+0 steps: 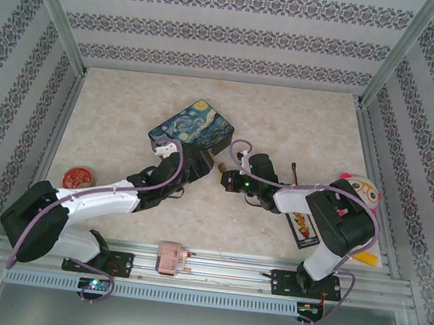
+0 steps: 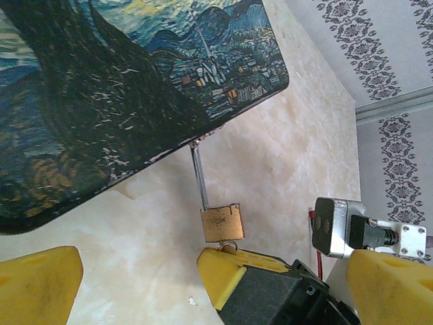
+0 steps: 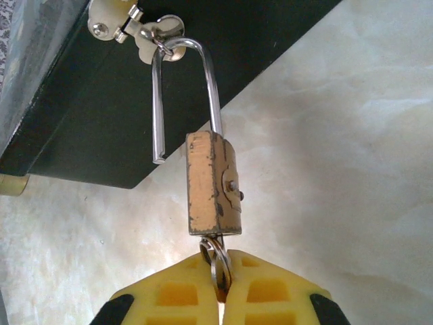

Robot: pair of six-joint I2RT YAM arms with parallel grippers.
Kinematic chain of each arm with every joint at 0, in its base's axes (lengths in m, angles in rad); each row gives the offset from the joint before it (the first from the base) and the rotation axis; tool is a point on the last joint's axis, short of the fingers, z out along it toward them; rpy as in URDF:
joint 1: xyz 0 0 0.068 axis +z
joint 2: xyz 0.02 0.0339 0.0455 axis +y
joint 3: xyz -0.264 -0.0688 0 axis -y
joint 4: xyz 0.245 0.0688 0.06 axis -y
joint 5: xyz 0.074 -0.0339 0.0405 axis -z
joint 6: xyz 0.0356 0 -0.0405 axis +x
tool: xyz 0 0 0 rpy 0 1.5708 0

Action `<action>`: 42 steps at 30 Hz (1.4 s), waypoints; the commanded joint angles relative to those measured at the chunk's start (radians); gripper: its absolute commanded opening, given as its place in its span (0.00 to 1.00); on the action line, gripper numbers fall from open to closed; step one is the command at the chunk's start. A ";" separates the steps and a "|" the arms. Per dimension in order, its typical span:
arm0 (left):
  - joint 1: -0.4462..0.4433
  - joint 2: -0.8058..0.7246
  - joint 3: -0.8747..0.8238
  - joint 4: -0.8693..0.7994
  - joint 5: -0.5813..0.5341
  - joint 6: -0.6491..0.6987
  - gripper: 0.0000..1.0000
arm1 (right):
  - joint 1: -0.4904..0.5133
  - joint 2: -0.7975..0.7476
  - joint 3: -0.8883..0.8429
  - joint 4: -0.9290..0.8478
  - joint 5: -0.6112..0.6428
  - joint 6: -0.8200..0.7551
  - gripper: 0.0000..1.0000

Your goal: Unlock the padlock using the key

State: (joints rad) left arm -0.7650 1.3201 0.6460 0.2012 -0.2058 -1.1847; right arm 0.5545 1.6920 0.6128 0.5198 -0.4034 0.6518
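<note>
My right claw [image 3: 218, 288] was pressed together on the key [image 3: 216, 261] beneath the padlock [image 3: 213, 189], which was hooked to the latch of the painted box [image 2: 101, 88], one shackle leg free. My left claw [image 2: 215, 284] stood spread wide, holding nothing.

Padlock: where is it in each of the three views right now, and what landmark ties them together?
Top external: padlock, a small speck at centre, off the near-right corner of the painted box.
Left wrist: padlock at lower centre, hooked to the hasp of the painted box.
Right wrist: padlock at centre, just above the shut right pincer.
Shared landmark: the painted box.
</note>
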 commanded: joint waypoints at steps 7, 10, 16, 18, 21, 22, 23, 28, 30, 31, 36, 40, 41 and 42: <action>-0.010 -0.073 -0.009 -0.072 -0.068 0.033 0.99 | 0.012 0.029 0.046 -0.060 0.053 -0.006 0.10; -0.010 -0.085 0.001 -0.100 -0.079 0.050 0.99 | 0.016 0.032 0.068 -0.114 0.070 -0.038 0.12; -0.009 -0.085 0.017 -0.133 -0.095 0.074 0.99 | 0.037 0.040 0.121 -0.234 0.126 -0.109 0.14; -0.009 -0.081 0.020 -0.136 -0.096 0.076 0.99 | 0.044 0.044 0.132 -0.256 0.139 -0.120 0.15; -0.010 -0.070 0.028 -0.141 -0.096 0.082 0.99 | 0.055 0.056 0.146 -0.278 0.154 -0.134 0.16; -0.009 -0.065 0.033 -0.149 -0.095 0.083 0.99 | 0.058 0.060 0.149 -0.283 0.158 -0.136 0.17; -0.009 -0.061 0.037 -0.158 -0.094 0.082 0.99 | 0.060 0.065 0.152 -0.289 0.156 -0.139 0.19; -0.008 -0.049 0.046 -0.174 -0.092 0.083 0.99 | 0.065 0.075 0.156 -0.300 0.158 -0.141 0.25; -0.009 -0.047 0.045 -0.175 -0.092 0.083 0.99 | 0.064 0.071 0.156 -0.306 0.160 -0.142 0.26; -0.008 -0.047 0.045 -0.175 -0.091 0.083 0.99 | 0.065 0.068 0.157 -0.311 0.158 -0.143 0.26; -0.008 -0.048 0.045 -0.180 -0.090 0.089 0.99 | 0.067 0.023 0.154 -0.341 0.167 -0.155 0.30; -0.008 -0.047 0.050 -0.190 -0.093 0.100 0.99 | 0.066 -0.036 0.157 -0.390 0.193 -0.179 0.35; -0.008 -0.047 0.053 -0.194 -0.093 0.104 0.99 | 0.067 -0.052 0.160 -0.407 0.203 -0.188 0.36; -0.008 -0.045 0.055 -0.199 -0.092 0.108 0.99 | 0.067 -0.066 0.163 -0.420 0.211 -0.196 0.37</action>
State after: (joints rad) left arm -0.7654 1.2659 0.6685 0.0467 -0.2749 -1.1126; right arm 0.6132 1.6802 0.7555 0.1581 -0.2394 0.4961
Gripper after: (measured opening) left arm 0.993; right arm 0.364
